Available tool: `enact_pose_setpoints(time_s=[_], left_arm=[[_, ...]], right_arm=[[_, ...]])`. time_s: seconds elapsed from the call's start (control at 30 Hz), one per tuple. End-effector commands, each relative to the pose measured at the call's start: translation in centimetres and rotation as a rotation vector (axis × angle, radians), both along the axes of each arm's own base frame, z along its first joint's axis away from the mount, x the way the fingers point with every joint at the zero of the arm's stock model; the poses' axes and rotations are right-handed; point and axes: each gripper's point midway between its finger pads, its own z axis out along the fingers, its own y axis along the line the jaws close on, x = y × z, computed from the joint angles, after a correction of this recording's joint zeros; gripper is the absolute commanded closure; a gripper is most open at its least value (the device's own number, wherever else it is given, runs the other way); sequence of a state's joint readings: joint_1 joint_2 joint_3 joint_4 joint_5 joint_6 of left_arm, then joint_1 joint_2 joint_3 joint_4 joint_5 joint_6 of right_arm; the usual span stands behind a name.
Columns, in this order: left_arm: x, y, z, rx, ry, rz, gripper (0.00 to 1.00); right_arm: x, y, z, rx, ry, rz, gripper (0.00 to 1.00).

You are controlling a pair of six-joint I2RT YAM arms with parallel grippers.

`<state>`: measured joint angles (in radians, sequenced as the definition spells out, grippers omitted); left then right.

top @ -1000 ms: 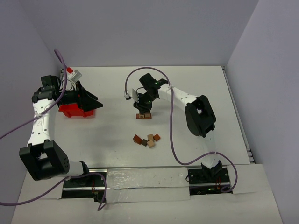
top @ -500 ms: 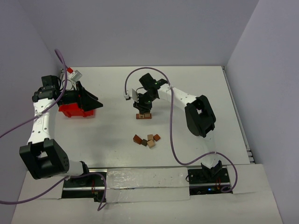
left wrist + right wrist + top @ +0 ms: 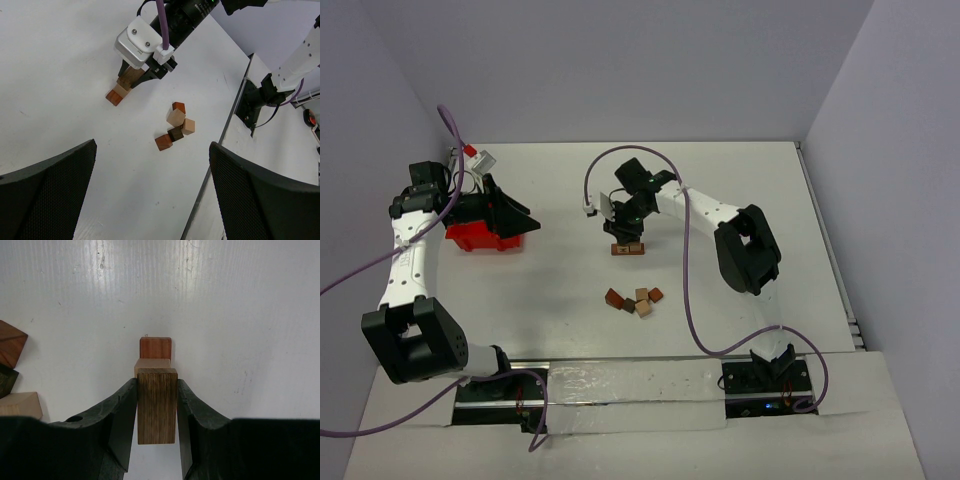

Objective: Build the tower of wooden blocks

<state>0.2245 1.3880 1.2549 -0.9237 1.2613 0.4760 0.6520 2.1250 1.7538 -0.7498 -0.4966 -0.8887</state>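
The wood block tower (image 3: pixel 627 249) is a low start: a reddish-brown block (image 3: pixel 155 347) with a tan block (image 3: pixel 152 363) by it, on the table's middle. My right gripper (image 3: pixel 157 385) is shut on a dark brown bar (image 3: pixel 157 410), held directly over the tan block; I cannot tell if they touch. It also shows in the left wrist view (image 3: pixel 145 70). Several loose wood blocks (image 3: pixel 635 299) lie in a cluster nearer the arm bases, also seen in the left wrist view (image 3: pixel 175 127). My left gripper (image 3: pixel 510 215) is open and empty, raised at the far left.
A red plastic bin (image 3: pixel 480 238) sits under the left gripper at the left edge. A small white and red part (image 3: pixel 478 157) is fixed on the left gripper. Purple cables loop over the table by both arms. Loose blocks show at the left edge of the right wrist view (image 3: pixel 10 370).
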Motion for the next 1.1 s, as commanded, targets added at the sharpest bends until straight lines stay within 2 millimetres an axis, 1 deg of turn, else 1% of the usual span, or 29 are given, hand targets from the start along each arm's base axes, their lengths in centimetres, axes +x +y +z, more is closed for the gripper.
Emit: enact_pose_setpoints(time_s=[0.0,0.27,0.43,0.5,0.6,0.73,0.77,0.83,0.9,0.93,0.97,1.0,1.07], left_arm=[[0.3,-0.1,1.2,-0.013,-0.054,-0.020,0.01],[0.3,-0.1,1.2,-0.012,-0.053,-0.021,0.01],[0.3,-0.1,1.2,-0.012,-0.053,-0.020,0.01],[0.2,-0.1,1.2,-0.012,-0.052,-0.022,0.01],[0.2,-0.1,1.2,-0.012,-0.053,-0.022,0.01],[0.2,-0.1,1.3,-0.010,-0.054,-0.021,0.01],[0.2,-0.1,1.3,-0.010,-0.055,-0.021,0.01],[0.1,-0.1,1.3,-0.007,-0.058,-0.019,0.01],[0.1,0.0,1.4,-0.004,-0.061,-0.016,0.01],[0.1,0.0,1.4,0.002,-0.062,-0.014,0.01],[0.0,-0.1,1.5,0.006,-0.071,-0.015,0.01],[-0.1,-0.1,1.5,0.010,-0.074,-0.014,0.01],[-0.1,0.1,1.5,0.023,-0.085,-0.007,0.01]], right_arm=[[0.3,0.9,0.8,0.016,-0.032,0.021,0.73],[0.3,0.7,0.1,0.003,-0.026,0.022,0.66],[0.3,0.7,0.1,0.001,-0.026,0.021,0.60],[0.3,0.7,0.1,0.001,-0.025,0.020,0.53],[0.3,0.7,0.1,0.003,-0.024,0.021,0.46],[0.2,0.8,0.5,0.008,-0.026,0.021,0.34],[0.2,0.8,0.7,0.011,-0.029,0.021,0.33],[0.1,0.9,1.6,0.025,-0.033,0.019,0.30],[0.1,1.0,2.5,0.042,-0.039,0.017,0.29],[-0.1,1.1,3.7,0.062,-0.045,0.017,0.27],[-0.3,1.2,4.5,0.077,-0.044,0.019,0.24],[-0.4,1.3,6.1,0.101,-0.061,0.021,0.22],[-0.7,1.3,7.9,0.129,-0.072,0.017,0.21]])
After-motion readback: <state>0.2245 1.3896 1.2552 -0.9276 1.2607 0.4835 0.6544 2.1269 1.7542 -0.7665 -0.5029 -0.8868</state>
